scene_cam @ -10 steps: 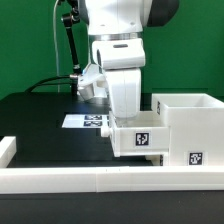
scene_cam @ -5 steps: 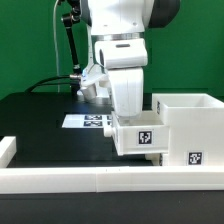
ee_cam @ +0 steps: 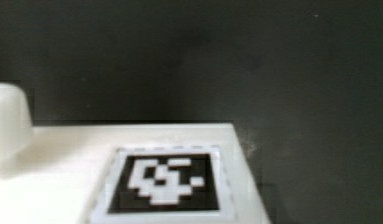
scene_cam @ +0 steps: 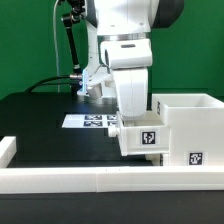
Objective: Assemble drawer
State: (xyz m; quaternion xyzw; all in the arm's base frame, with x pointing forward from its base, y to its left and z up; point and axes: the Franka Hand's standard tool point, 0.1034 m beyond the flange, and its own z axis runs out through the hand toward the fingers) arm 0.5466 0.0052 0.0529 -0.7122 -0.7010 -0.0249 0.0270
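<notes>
The tall white drawer housing [scene_cam: 186,122] stands open-topped at the exterior view's right, with a tag low on its front. My gripper [scene_cam: 135,121] reaches down into a small white tray [scene_cam: 141,139] with a square tag on its face and holds it by its wall, partly slid into the housing's left side. The fingertips are hidden behind the tray's wall. In the wrist view the tray's tagged white face [ee_cam: 167,180] fills the lower part, over the dark table, and a rounded white part [ee_cam: 7,125] shows at the edge. The second tray is out of view.
The long low white rim wall [scene_cam: 80,180] runs along the front, with a raised end at the exterior view's left [scene_cam: 6,150]. The marker board [scene_cam: 88,121] lies on the black table behind the tray. A black cable stand [scene_cam: 70,45] rises at the back.
The arm has pushed the tray a little toward the exterior view's right, further into the housing.
</notes>
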